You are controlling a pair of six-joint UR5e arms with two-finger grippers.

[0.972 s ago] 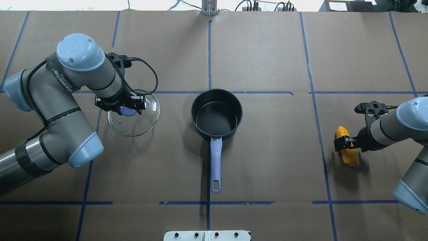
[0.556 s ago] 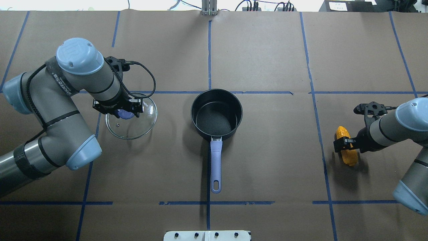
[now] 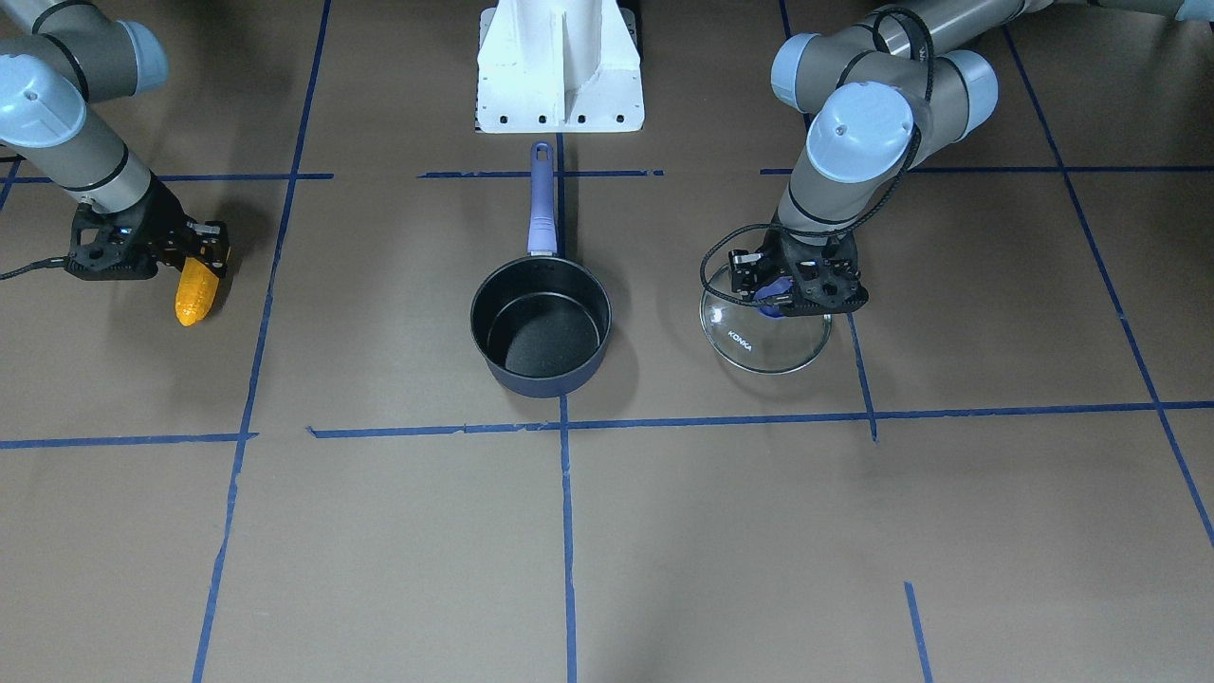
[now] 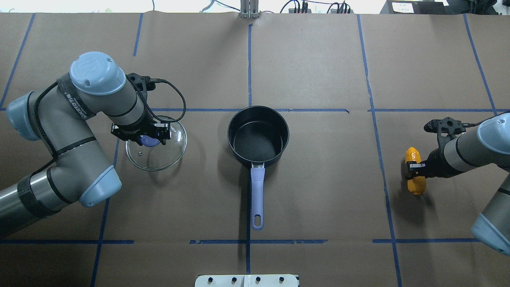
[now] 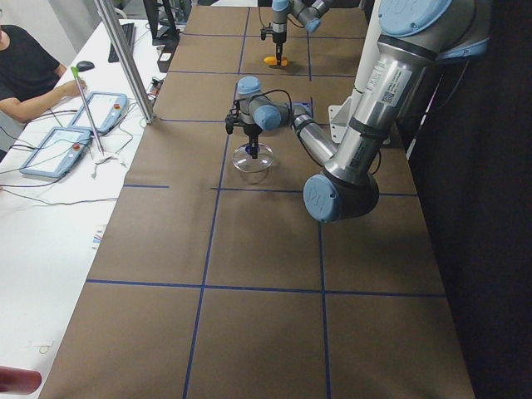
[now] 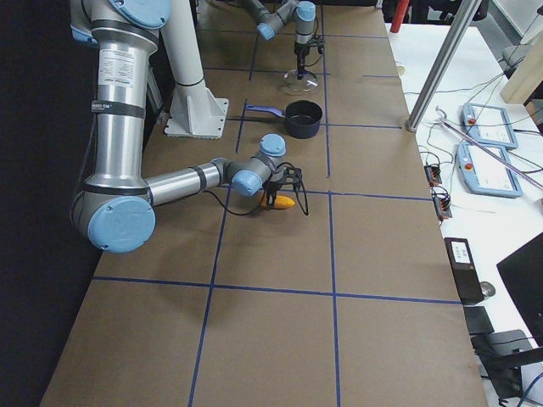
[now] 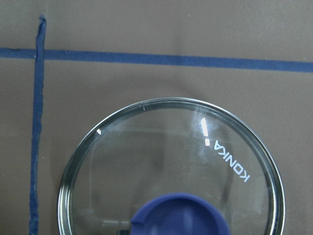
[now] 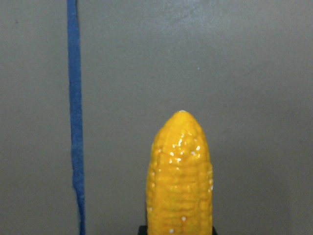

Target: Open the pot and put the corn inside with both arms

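Note:
The dark navy pot (image 4: pixel 258 137) stands open at the table's middle, its periwinkle handle (image 4: pixel 257 191) pointing toward the robot base. My left gripper (image 4: pixel 145 138) is shut on the blue knob (image 7: pixel 178 215) of the glass KONKA lid (image 4: pixel 159 153). It holds the lid low over the table, left of the pot and clear of it. I cannot tell if the lid touches the table. My right gripper (image 4: pixel 414 171) is shut across the middle of the orange-yellow corn (image 4: pixel 415 185), far right of the pot. The corn (image 8: pixel 181 176) casts a shadow beside it.
The white base pedestal (image 3: pixel 560 66) stands behind the pot handle. Blue tape lines (image 4: pixel 249 67) cross the brown table cover. Operators' tablets (image 6: pixel 484 127) lie on a white side table beyond the far edge.
My left gripper has carried the lid slightly toward the robot's side. My right gripper with the corn has shifted slightly right and away from the robot.

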